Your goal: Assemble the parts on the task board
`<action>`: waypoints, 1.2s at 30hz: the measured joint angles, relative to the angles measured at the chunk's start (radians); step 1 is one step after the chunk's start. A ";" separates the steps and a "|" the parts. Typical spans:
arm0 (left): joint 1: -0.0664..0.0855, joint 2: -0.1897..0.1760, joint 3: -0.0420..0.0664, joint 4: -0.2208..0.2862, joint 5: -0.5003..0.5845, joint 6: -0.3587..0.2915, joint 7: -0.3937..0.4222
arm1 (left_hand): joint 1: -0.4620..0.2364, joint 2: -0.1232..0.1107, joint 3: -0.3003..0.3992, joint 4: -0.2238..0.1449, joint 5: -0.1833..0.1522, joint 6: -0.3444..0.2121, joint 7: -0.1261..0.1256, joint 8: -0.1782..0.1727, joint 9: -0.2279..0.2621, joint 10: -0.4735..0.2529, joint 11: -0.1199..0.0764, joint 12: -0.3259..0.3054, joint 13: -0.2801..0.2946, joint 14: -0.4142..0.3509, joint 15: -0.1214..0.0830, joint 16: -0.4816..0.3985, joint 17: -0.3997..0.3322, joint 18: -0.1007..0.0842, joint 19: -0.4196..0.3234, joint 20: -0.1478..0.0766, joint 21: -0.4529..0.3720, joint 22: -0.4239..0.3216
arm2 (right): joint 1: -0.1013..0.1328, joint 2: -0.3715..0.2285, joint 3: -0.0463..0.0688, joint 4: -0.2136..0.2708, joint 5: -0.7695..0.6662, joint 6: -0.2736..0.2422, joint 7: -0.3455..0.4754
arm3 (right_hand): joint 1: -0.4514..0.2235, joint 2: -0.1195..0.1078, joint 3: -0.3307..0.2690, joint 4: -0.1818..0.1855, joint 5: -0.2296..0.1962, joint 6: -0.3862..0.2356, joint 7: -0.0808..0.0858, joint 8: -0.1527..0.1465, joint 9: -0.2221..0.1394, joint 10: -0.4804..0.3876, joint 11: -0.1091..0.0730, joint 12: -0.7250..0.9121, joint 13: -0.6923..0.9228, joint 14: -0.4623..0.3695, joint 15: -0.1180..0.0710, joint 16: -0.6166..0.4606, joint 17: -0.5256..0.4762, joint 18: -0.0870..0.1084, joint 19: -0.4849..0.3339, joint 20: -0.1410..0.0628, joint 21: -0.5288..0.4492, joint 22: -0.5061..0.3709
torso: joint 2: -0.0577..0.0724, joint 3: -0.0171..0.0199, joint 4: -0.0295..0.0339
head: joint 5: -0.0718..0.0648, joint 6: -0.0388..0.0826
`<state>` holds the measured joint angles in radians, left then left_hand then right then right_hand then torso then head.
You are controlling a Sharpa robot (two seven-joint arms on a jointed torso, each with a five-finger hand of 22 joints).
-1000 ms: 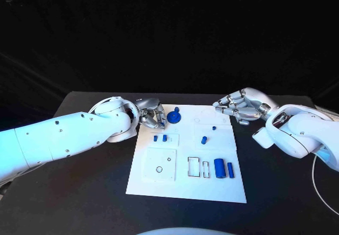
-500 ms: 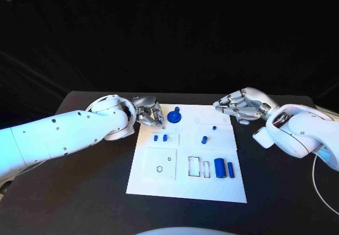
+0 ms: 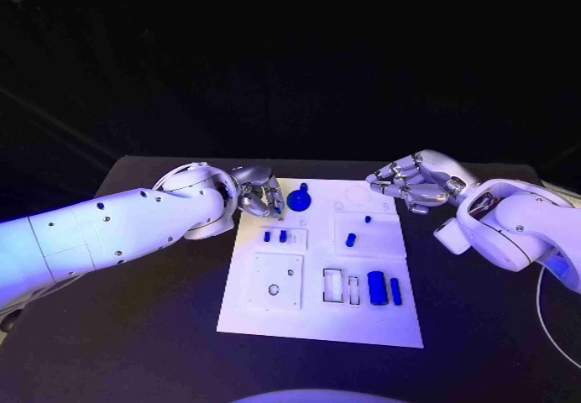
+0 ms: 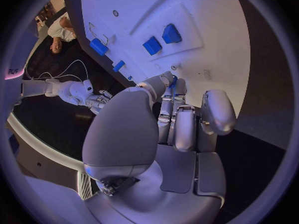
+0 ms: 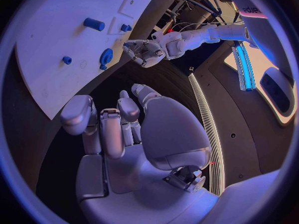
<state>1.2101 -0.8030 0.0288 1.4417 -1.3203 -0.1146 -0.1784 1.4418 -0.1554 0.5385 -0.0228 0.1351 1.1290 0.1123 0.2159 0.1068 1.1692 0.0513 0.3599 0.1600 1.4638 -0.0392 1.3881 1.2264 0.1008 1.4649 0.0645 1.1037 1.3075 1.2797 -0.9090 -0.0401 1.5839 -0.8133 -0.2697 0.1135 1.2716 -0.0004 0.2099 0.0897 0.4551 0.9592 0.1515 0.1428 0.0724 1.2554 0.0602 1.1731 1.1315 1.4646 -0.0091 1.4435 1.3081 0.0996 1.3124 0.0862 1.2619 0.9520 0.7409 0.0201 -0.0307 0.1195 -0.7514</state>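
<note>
**Both hands at the far end of the board, parts lying in its recesses**

The task board [image 3: 317, 319] lay flat on the black table [image 3: 133, 327], between the two hands. The left hand [image 3: 259, 200] sat at the board's far left corner, its fingers curled in toward the palm; whether anything was pinched in them could not be told, though the left wrist view showed a sliver of blue between the fingertips [image 4: 169, 80]. Just beside that hand, on the board, lay the round blue disc part [image 3: 299, 201] with a small blue peg [image 3: 303, 186] at its far side.

The right hand [image 3: 410, 186] hung over the board's far right corner, fingers bent inward and slightly apart, with nothing visible in them.

Nearer the robot from the left hand, a shallow rectangular recess held two small blue blocks [image 3: 274, 237] side by side. Nearer from the right hand, another recess held a short blue piece [image 3: 350, 240] and a tiny blue dot [image 3: 366, 221]. Farther toward the robot, a blue cylinder [image 3: 378, 288] and a slim blue bar [image 3: 396, 290] lay next to each other, just beside two narrow outlined slots [image 3: 332, 285]. A square plate [image 3: 274, 281] on the board's left side carried a small oval hole.
</note>
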 measured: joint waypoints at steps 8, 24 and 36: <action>-0.004 0.008 -0.001 -0.002 -0.013 0.015 0.000 | -0.001 -0.001 0.003 -0.003 0.000 0.000 0.000 -0.002 0.000 0.000 0.000 -0.001 0.001 0.000 0.000 0.000 0.000 0.000 0.000 0.000 -0.004 0.000 | 0.000 -0.001 0.000 0.000 0.000 0.000 0.000 | 0.000 0.000 0.000 0.000 0.000 0.000 0.000 0.000 0.000 0.000 0.000 0.000 0.000 0.000 0.000 0.000 0.000 0.000 0.000 0.000 0.000 0.000 | 0.000 0.0001 0.0002 | 0.000 -0.001; -0.008 0.014 -0.002 -0.011 -0.042 0.034 -0.001 | -0.004 -0.004 0.002 -0.003 0.004 0.000 0.000 -0.004 0.000 0.003 -0.003 -0.001 0.001 0.000 0.000 0.000 -0.001 0.000 0.000 0.000 -0.004 0.000 | 0.000 -0.003 0.000 0.001 0.000 0.000 0.001 | 0.000 0.000 0.000 0.000 0.000 0.000 0.000 0.000 0.000 0.000 0.000 0.000 0.000 0.000 0.000 0.000 0.000 0.000 0.000 0.000 0.000 0.000 | 0.000 0.0000 0.0005 | 0.002 -0.002; -0.008 0.022 -0.002 -0.013 -0.056 0.039 0.000 | -0.001 -0.001 0.002 -0.002 0.003 0.000 0.000 -0.006 0.000 0.003 -0.003 -0.004 0.001 0.000 0.000 0.000 -0.001 0.000 0.000 0.000 -0.004 0.000 | 0.000 -0.004 0.000 0.001 0.000 0.000 0.001 | 0.004 -0.004 0.007 0.001 0.000 0.000 0.000 0.004 0.000 0.000 0.000 0.000 0.001 0.000 0.000 0.000 0.000 0.000 0.000 0.000 0.000 0.000 | 0.000 -0.0003 0.0005 | 0.002 -0.005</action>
<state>1.2018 -0.7814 0.0270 1.4286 -1.3765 -0.0759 -0.1782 1.4410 -0.1564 0.5409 -0.0253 0.1386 1.1288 0.1123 0.2103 0.1066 1.1726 0.0480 0.3562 0.1611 1.4637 -0.0392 1.3881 1.2252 0.1009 1.4649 0.0645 1.0999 1.3074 1.2797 -0.9126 -0.0401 1.5853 -0.8137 -0.2697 0.1145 1.2755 -0.0043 0.2170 0.0910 0.4551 0.9592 0.1515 0.1467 0.0724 1.2554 0.0603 1.1731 1.1328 1.4646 -0.0091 1.4434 1.3077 0.0996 1.3124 0.0862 1.2619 0.9520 0.7410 0.0198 -0.0302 0.1217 -0.7560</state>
